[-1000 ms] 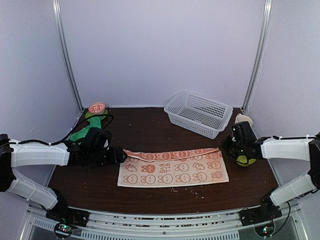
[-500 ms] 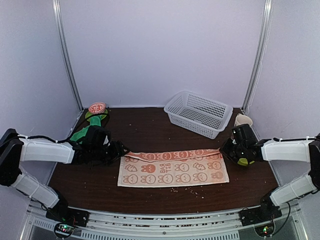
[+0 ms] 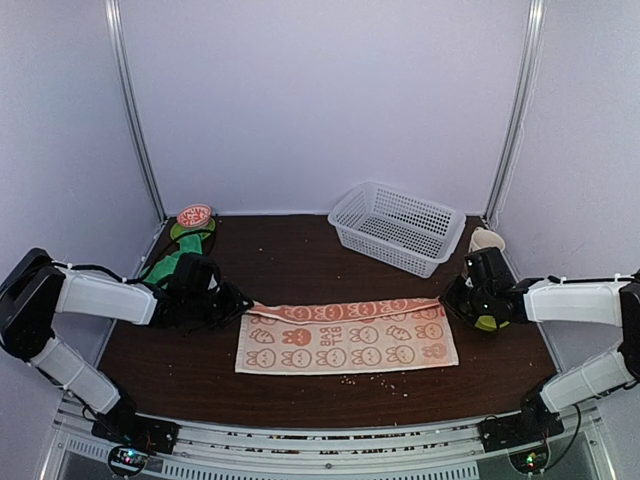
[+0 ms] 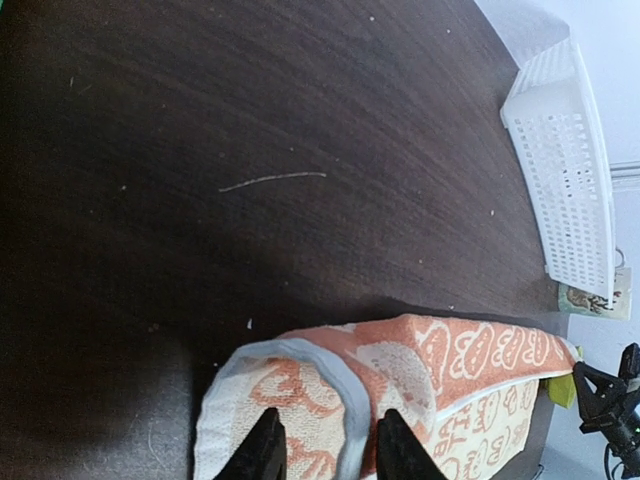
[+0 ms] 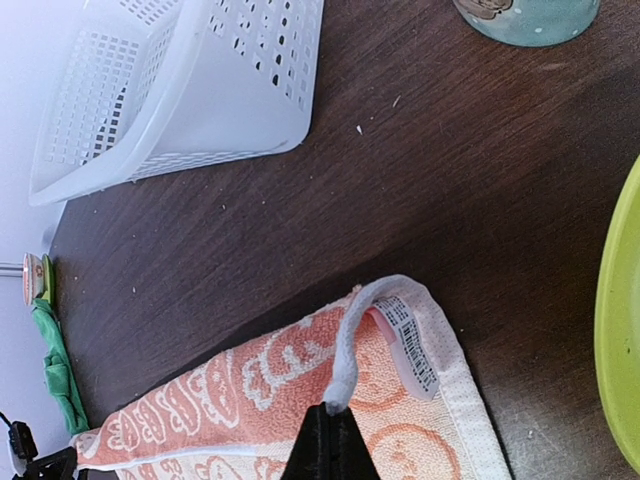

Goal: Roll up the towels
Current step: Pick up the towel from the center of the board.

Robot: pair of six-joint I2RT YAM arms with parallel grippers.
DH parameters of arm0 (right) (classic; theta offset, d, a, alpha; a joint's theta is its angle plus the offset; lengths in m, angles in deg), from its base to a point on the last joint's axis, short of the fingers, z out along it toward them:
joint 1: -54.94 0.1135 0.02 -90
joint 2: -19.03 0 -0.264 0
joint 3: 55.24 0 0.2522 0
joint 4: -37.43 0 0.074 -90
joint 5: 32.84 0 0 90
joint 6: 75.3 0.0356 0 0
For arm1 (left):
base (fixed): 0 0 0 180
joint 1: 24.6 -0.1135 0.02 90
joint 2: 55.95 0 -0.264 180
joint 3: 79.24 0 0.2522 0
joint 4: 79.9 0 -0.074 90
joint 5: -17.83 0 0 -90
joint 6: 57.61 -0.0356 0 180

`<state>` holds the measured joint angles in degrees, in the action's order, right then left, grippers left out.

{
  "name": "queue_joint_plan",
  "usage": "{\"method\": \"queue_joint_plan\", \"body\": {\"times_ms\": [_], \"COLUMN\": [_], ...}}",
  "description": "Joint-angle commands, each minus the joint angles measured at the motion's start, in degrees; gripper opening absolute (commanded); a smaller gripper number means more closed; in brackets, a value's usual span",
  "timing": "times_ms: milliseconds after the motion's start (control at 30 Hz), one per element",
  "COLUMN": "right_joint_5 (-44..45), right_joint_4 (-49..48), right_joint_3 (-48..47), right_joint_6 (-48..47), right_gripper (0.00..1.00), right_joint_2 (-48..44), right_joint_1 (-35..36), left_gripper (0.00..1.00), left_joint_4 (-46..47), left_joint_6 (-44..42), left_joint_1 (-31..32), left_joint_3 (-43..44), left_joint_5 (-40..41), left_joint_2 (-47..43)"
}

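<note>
The peach-orange bunny towel point(image 3: 350, 340) lies flat across the middle of the table, its far edge folded over toward me. My left gripper point(image 3: 243, 308) is at the fold's left end. In the left wrist view its open jaws point(image 4: 328, 445) straddle the curled grey-white hem of the towel point(image 4: 450, 370), and the right finger point(image 4: 395, 445) touches that hem. My right gripper point(image 3: 447, 300) is at the fold's right end. There the jaws point(image 5: 330, 420) are shut on the white hem of the towel point(image 5: 300, 380) beside its label. The green towel point(image 3: 165, 265) lies bunched behind the left arm.
A white mesh basket point(image 3: 395, 228) stands at the back right. A yellow-green bowl point(image 3: 490, 320) sits under the right wrist, with a small cup point(image 3: 487, 240) behind it. A round red-topped object point(image 3: 194, 215) is at the back left corner. Crumbs dot the dark wood.
My left gripper has slid right onto the towel's folded left end and its jaws have narrowed around the hem. The right gripper has held its grip in place.
</note>
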<state>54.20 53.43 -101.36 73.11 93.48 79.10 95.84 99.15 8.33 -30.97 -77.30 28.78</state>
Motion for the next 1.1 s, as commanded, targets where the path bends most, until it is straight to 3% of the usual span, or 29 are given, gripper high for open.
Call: {"method": "queue_joint_plan", "body": {"times_ms": [0,100,233,500,733,1067], "right_joint_5": [0.07,-0.16,-0.71,0.07,1.24,3.64], "right_joint_4": [-0.46,-0.50,-0.50,3.63,3.64,4.73], "right_joint_3": [-0.30,-0.27,-0.78,-3.24,2.30,8.78], "right_joint_6": [-0.50,-0.36,-1.04,-3.97,-2.85,-1.64], "right_gripper": [0.00,0.00,0.00,0.00,0.00,0.00], "right_joint_2": [-1.19,-1.47,-3.05,-10.94,-16.40,-20.49], "right_joint_1": [0.62,0.90,1.46,3.13,6.16,6.42], "left_gripper": [0.26,0.19,0.00,0.00,0.00,0.00], "left_joint_4": [5.10,5.66,8.20,2.18,2.75,3.02], "left_joint_6": [0.71,0.66,0.66,-4.51,-4.68,-2.92], "left_joint_1": [-0.51,-0.53,-0.52,-0.43,0.85,1.62], "left_joint_3": [0.31,0.21,-1.72,-2.00,-7.40,-11.21], "left_joint_5": [-1.39,-1.36,-1.39,-1.82,-3.31,-5.50], "left_joint_2": [1.66,1.52,-0.23,-9.70,-15.42,-12.74]}}
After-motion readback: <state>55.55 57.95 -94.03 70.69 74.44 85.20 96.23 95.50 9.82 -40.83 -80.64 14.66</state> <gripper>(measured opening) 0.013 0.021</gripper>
